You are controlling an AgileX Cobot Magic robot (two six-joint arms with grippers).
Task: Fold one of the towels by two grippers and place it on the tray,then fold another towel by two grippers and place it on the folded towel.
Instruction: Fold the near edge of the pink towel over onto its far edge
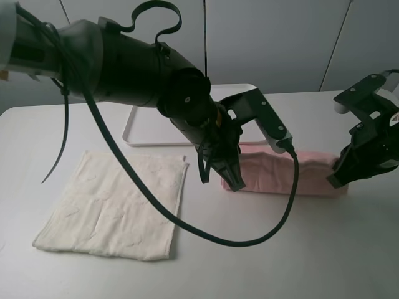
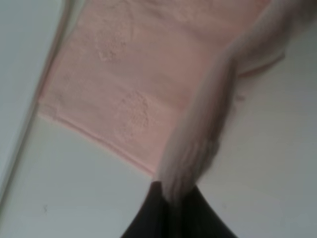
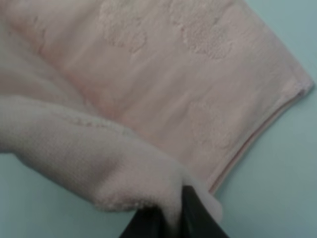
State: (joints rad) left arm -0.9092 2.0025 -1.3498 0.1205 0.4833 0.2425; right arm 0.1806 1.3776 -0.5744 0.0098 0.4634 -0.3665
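While left gripper (image 1: 235,180) and right gripper (image 1: 334,181) clench jaws on the pink towel's (image 1: 312,171) edge, open table (image 1: 280,261) lies in front.

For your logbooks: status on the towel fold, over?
Left end effector, right end effector shut on pink towel edge. Tray behind it. Cream towel aside, not obstructing.

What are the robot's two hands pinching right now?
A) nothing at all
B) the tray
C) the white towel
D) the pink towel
D: the left hand and the right hand each pinch one end of the pink towel, and both wrist views show pink cloth caught between the fingers. The white towel lies flat, apart from both hands.
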